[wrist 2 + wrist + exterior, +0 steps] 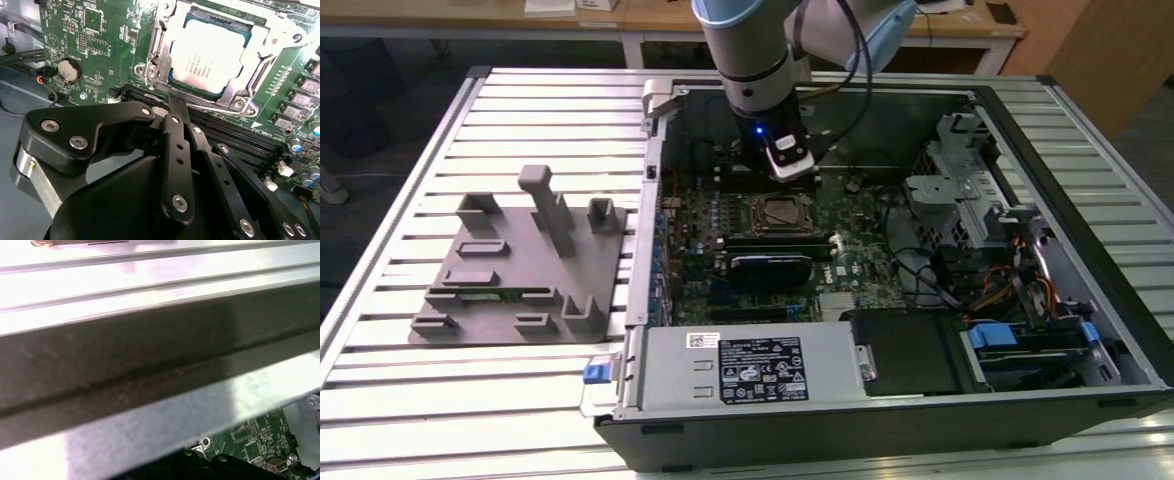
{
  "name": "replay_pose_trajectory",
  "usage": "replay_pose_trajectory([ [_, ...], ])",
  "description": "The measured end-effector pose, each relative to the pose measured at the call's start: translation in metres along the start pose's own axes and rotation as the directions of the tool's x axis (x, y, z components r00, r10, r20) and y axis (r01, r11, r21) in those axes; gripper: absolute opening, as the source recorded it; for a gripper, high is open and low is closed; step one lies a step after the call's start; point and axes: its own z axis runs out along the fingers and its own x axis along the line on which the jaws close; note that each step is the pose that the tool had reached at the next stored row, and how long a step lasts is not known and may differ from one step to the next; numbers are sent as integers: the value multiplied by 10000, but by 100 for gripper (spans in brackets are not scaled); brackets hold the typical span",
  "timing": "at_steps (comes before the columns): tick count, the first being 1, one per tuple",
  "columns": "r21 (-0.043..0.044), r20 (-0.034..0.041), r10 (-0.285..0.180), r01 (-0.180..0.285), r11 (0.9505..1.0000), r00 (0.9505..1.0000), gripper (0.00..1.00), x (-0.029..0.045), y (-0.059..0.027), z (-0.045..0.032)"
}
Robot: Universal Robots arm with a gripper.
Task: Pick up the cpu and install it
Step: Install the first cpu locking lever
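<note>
Jaws of the gripper (172,107) are pressing together in the second wrist view, their black fingers (177,150) meeting in one narrow tip with nothing between them. This tip is hovering just beside the socket frame (152,60), over the dark memory slots (240,135). The cpu (207,52) is lying flat inside the frame, its silvery top facing up, and the metal bracket is lying around its rim. A round coin battery (68,70) is sitting on the green motherboard (100,35), well apart from the chip.

Going to the exterior view, the arm (750,50) is coming down into the open computer case (1067,230), which is lying on its side on the slatted tabletop (400,400). The gripper (790,160) is hanging above the board, close to the far wall of the case, with a small blue light on it. The cpu (781,212) is resting in its socket near the middle of the board, just on the near side of the gripper. A grey fixture block (520,265) is standing on the tabletop toward the exterior view's left edge, beside the case. The power supply (747,368) is filling the near side of the case.

Looking at the first wrist view, a dark metal wall of the case (150,365) is crossing the picture, and a corner of the motherboard (250,445) is peeping under it.
</note>
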Motion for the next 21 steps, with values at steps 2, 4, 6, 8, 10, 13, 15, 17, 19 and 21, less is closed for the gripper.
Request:
replay_pose_trajectory([
  [2, 1, -20, 3, -3, 10000, 10000, 11, 0, 1, 0],
  [4, 7, -39, 5, -5, 10000, 10000, 11, 1, 1, -1],
  [6, 15, -61, 8, -8, 10000, 10000, 11, 1, 4, 0],
  [8, 22, -87, 10, -9, 10000, 10000, 11, 2, 9, 2],
  [10, 30, -111, 14, -14, 10000, 9999, 11, 5, 14, 3],
  [13, 39, -144, 18, -17, 10000, 9999, 11, 7, 20, 6],
  [15, 47, -164, 21, -20, 10000, 9999, 11, 9, 21, 8],
  [17, 52, -172, 21, -20, 10000, 9998, 11, 10, 22, 9],
  [19, 52, -175, 22, -22, 10000, 9998, 11, 11, 24, 13],
  [21, 52, -176, 22, -21, 10000, 9998, 11, 12, 25, 19],
])
